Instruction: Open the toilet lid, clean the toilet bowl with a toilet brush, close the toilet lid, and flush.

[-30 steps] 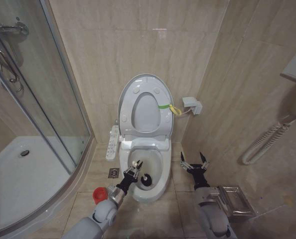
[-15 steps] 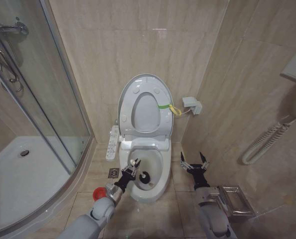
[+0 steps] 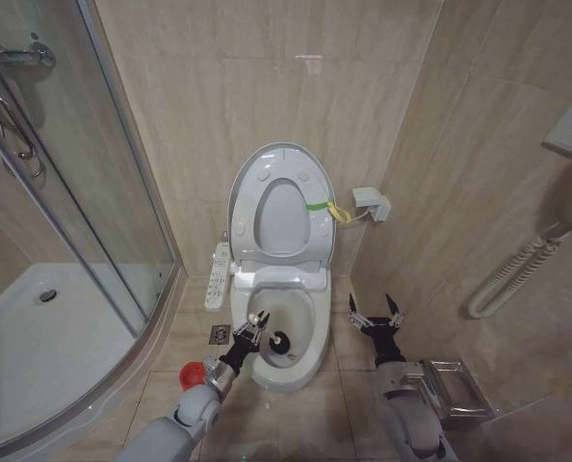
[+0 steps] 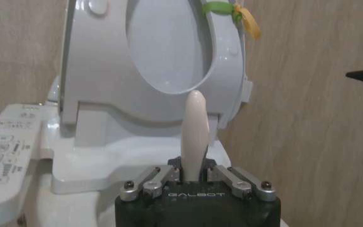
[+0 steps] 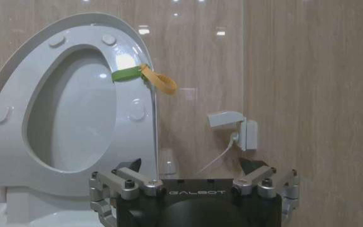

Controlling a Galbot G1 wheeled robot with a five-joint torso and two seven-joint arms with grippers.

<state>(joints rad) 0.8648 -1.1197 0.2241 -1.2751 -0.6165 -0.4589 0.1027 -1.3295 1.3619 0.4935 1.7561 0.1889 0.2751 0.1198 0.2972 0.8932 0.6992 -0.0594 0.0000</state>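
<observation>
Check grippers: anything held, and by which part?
The left gripper holds the toilet brush by its pale handle, bristle head down in the toilet bowl. The right gripper is open, holding nothing.

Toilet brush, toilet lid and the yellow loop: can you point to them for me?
toilet brush (image 3: 282, 341): head view, black bristle head in the bowl.
toilet lid (image 3: 250, 192): head view, raised lid's left rim.
yellow loop (image 5: 159, 81): right wrist view, loop's middle.

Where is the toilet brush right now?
In the head view, the toilet brush has its black head down inside the toilet bowl, toward its front-left side, with the handle held in the left claw.
</observation>
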